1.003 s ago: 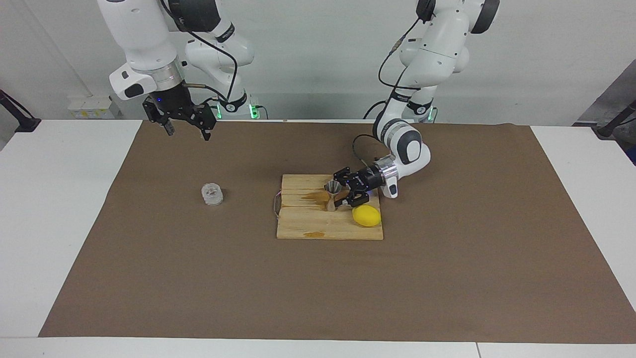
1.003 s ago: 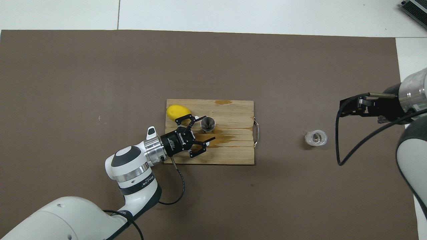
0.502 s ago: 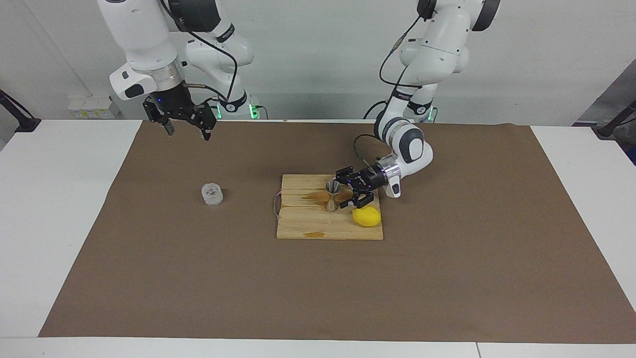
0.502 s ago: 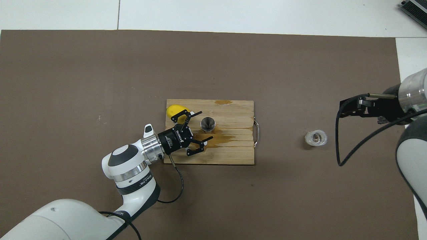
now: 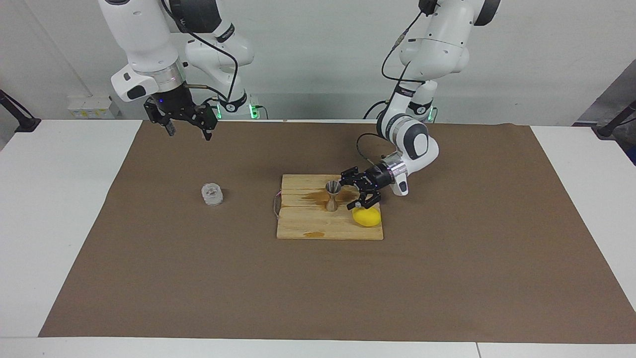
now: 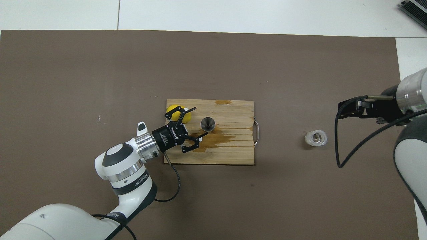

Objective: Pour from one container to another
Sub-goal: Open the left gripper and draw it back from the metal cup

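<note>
The bumpy clear glass cup [image 5: 212, 194] [image 6: 316, 138] stands alone on the brown mat toward the right arm's end. The steel jigger [image 5: 332, 195] [image 6: 207, 123] stands upright on the wooden board [image 5: 318, 224] [image 6: 233, 155]. My left gripper [image 5: 348, 191] [image 6: 199, 121] is open just beside the jigger, low over the board, with its fingers clear of the jigger. My right gripper [image 5: 188, 133] [image 6: 343, 109] hangs open and empty high over the mat, apart from the cup.
A yellow lemon [image 5: 367, 218] [image 6: 173, 110] lies on the board's corner toward the left arm's end, under one left finger. A wet brown stain [image 5: 313, 197] [image 6: 220, 138] spreads beside the jigger. The board has a metal handle [image 6: 256, 133].
The left gripper has opened off the jigger and drawn back toward its own end of the board. The jigger stays upright. The right arm has barely moved.
</note>
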